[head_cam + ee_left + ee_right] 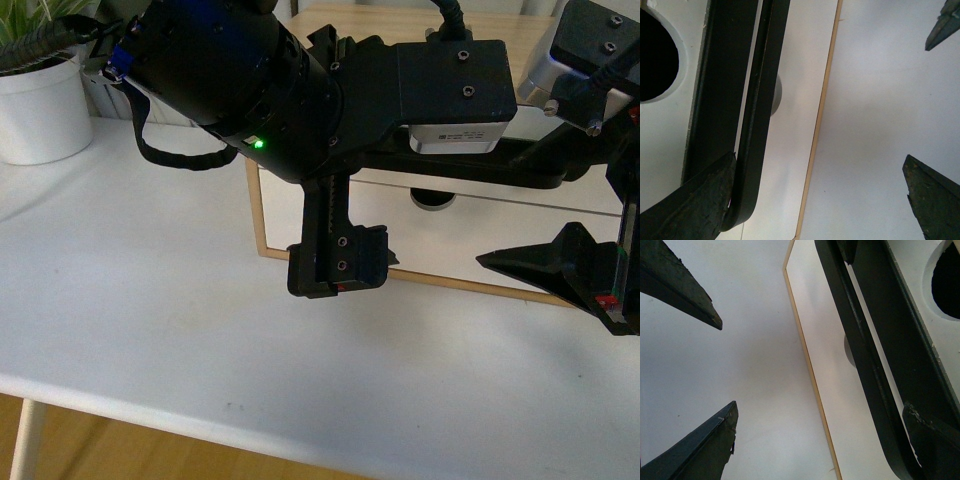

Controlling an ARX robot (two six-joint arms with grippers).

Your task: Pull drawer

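There is one drawer (500,235) with one black bar handle (757,125) and one half-round notch (655,55). There are two grippers, a left gripper (820,200) and a right gripper (820,445) (four dark fingers (705,450) in all). There is one white table (150,300), one white plant pot (40,110) and one green light (259,143).

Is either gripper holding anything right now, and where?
Nothing is clamped. The left gripper is open, one finger tucked against the end of the handle on the drawer; the right gripper is open too, one finger tucked against the other end of the handle.

White drawer (792,125), black handle (756,115), white table (150,300).
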